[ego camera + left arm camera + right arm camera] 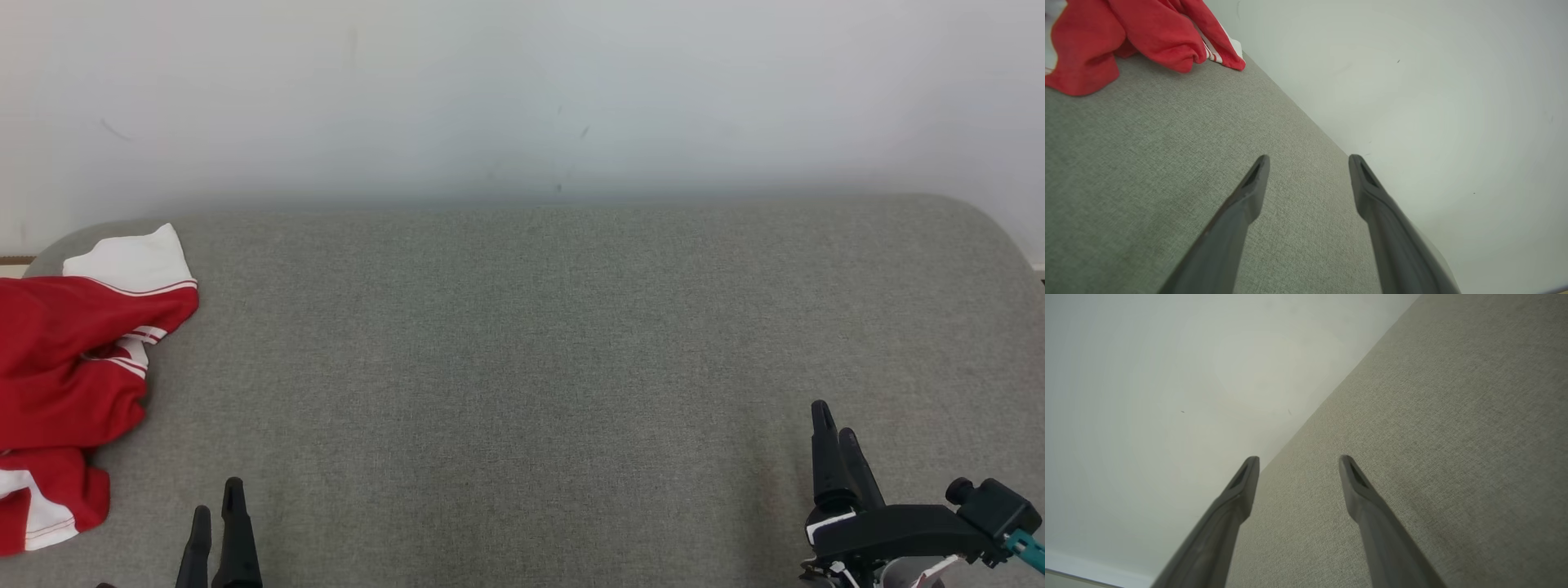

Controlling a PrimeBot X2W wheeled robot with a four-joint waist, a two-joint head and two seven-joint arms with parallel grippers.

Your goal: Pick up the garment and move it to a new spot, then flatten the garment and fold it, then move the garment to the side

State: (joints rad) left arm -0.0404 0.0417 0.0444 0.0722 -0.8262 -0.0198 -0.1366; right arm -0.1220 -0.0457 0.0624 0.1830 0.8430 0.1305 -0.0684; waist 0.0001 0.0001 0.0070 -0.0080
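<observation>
The garment (73, 359) lies crumpled at the far left edge of the grey fabric surface (522, 351): red cloth with a white panel and red-and-white striped trim, no numerals showing. In the left wrist view the garment (1147, 28) is bunched at the top left. My left gripper (217, 500) is open at the lower left, just right of the heap and apart from it; its fingers (1309, 159) hold nothing. At the lower right my right gripper (834, 420) is open and empty, and its fingers (1299, 459) hover over bare fabric.
A further red fold with a white panel (41, 502) lies at the heap's near end; I cannot tell whether it is the same piece. A pale wall (522, 98) rises behind the surface. The surface's far corners are rounded.
</observation>
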